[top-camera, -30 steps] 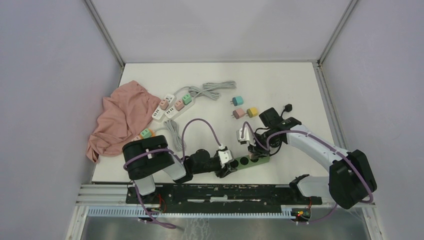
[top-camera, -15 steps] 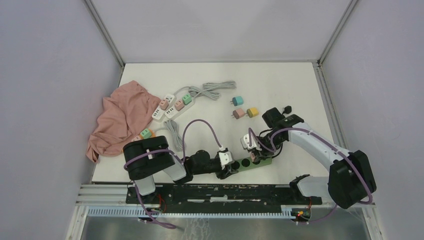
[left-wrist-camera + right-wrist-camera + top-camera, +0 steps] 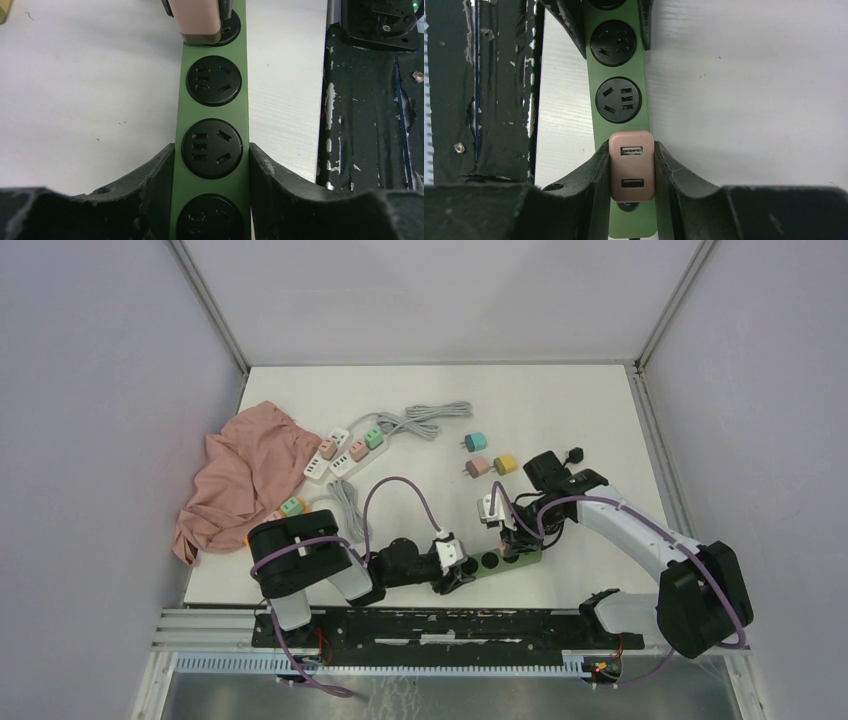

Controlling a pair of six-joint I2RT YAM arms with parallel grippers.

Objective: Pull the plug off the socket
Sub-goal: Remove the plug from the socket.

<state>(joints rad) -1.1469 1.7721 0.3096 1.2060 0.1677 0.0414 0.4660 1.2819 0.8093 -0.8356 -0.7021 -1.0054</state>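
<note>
Grip on the pink plug [image 3: 632, 165] by the right claw [image 3: 512, 538]: one black finger [image 3: 596, 170] pressed flat against each side, closed firmly on its body. Two USB ports on the upper face. Placed over the socket nearest the right-hand end of the green power strip [image 3: 210, 125], with a sliver of that black socket peeking out past the plug's edge. Prongs hidden in both wrist views; seated or free, impossible to tell.

Left claw [image 3: 453, 570] clamped across the same strip, further toward its left end, fingertips tight against the two long edges and one round socket framed between them. One more bare socket between that framed one and the plug.

Strip lying flat on the white bench [image 3: 560, 410], close to the near edge, just beyond the black base rail [image 3: 450, 625].

Further back and well apart: crumpled pink cloth [image 3: 240, 475] at the left; white power strips [image 3: 340, 452] carrying coloured plugs, beside a coiled grey cable [image 3: 430, 420]; three loose adapters, teal [image 3: 475, 442], pink [image 3: 478, 467] and yellow [image 3: 505, 464], near the right arm.
</note>
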